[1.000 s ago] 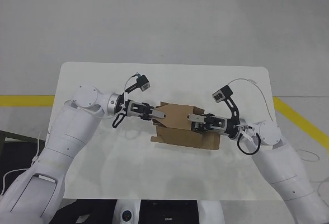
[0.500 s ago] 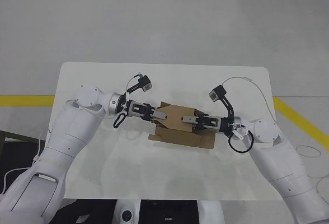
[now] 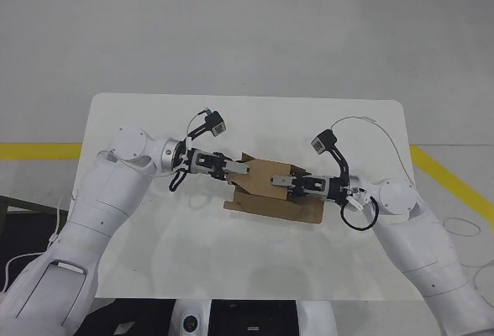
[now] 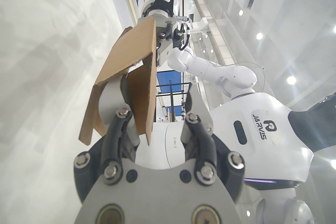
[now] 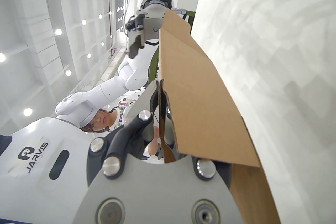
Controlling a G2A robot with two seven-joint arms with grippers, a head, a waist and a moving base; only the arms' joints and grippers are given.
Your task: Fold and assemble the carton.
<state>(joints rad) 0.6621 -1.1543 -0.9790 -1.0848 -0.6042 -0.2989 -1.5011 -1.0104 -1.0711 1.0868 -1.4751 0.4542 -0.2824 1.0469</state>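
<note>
Top view: a brown cardboard carton is in the middle of a white tabletop. It is only partly opened, and its panels lean rather than stand square. Whether its lower edge touches the tabletop cannot be told. The two arms meet it from opposite ends.

The left gripper is at the carton's left end and is released, its jaws spread wide. In the left wrist view, one finger is tucked inside a folded corner and the other stands free outside the panel.

The right gripper lies across the right half and appears to be grasping a carton wall. In the right wrist view, its visible finger presses against the cardboard edge, while the opposite finger is hidden behind the panel.

The likely risks:
- **Slipping:** only one gripper clamps the carton, so the thin wall could pivot, sag or slide out of that grasp.
- **Tearing or dislodging:** the finger inside the corner could tear the ragged crease if it pushes hard. It could also shove the whole carton away from the right gripper.
- **Wrong fold:** uneven pressure might flatten the panels instead of squaring them.
</note>
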